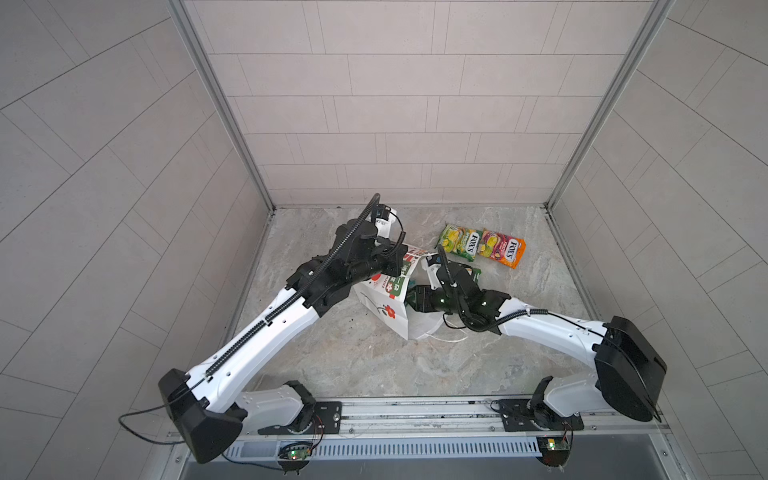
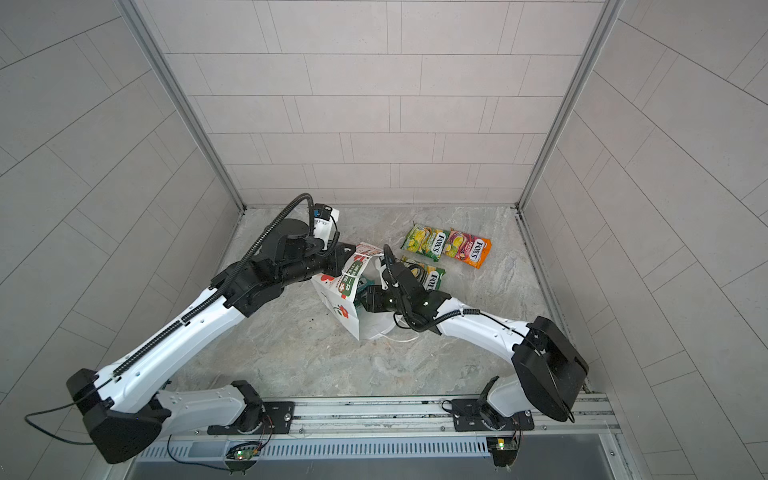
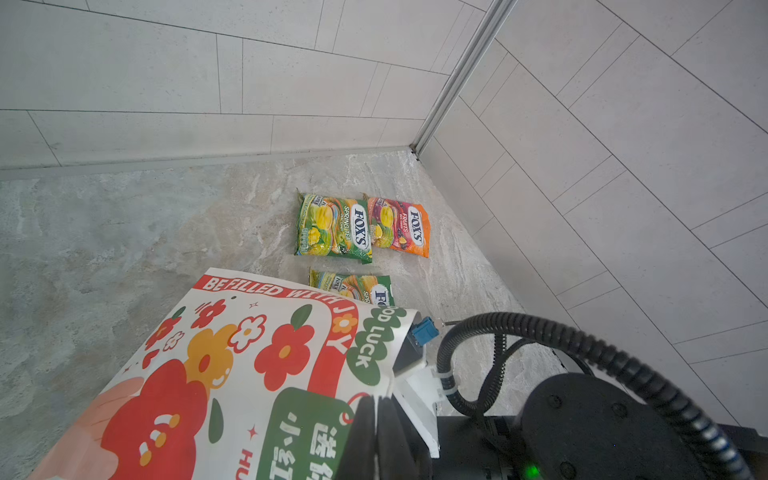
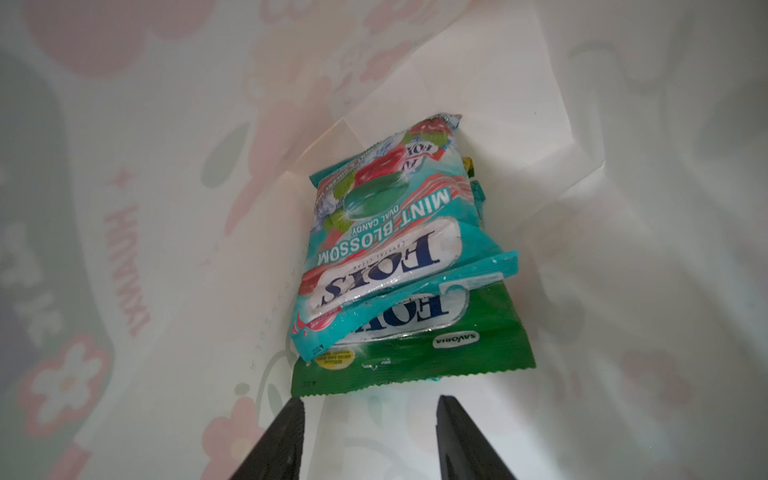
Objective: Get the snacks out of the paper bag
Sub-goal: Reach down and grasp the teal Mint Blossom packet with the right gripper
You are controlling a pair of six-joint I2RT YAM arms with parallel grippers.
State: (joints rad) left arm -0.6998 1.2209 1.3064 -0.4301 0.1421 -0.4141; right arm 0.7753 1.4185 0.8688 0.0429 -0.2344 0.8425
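floor (image 1: 374, 365): grey stone look, flat, under everything.
walls (image 1: 415, 104): pale tiles on three sides.
paper bag (image 1: 384, 309) (image 2: 338, 309): white with red flowers, tipped over on the floor between the two arms in both top views, open mouth toward the right arm.
left gripper (image 3: 376, 405): squeezed tight on an edge of the paper bag, by the green and red side panel.
right gripper (image 4: 370, 409): deep inside the paper bag, two black fingers partly apart, nothing between them, tips just short of the green packet.
teal-red packet (image 4: 386, 232): inside the bag, on top of the pile, "MINT BLOSSOM" on its face.
green packet (image 4: 415, 353): inside the bag too, right under the teal-red packet, touching it.
behind the pile: a small teal bit, too little to tell what.
green-yellow packet (image 1: 459, 242): out of the bag, flat on the floor, past the bag toward the back wall.
orange-pink packet (image 1: 503, 248): flat on the floor, right beside the green-yellow packet, edges touching.
second green-yellow packet (image 2: 432, 279): on the floor just next to the bag, closer to the arms than the other two, partly hidden by the right arm in a top view.
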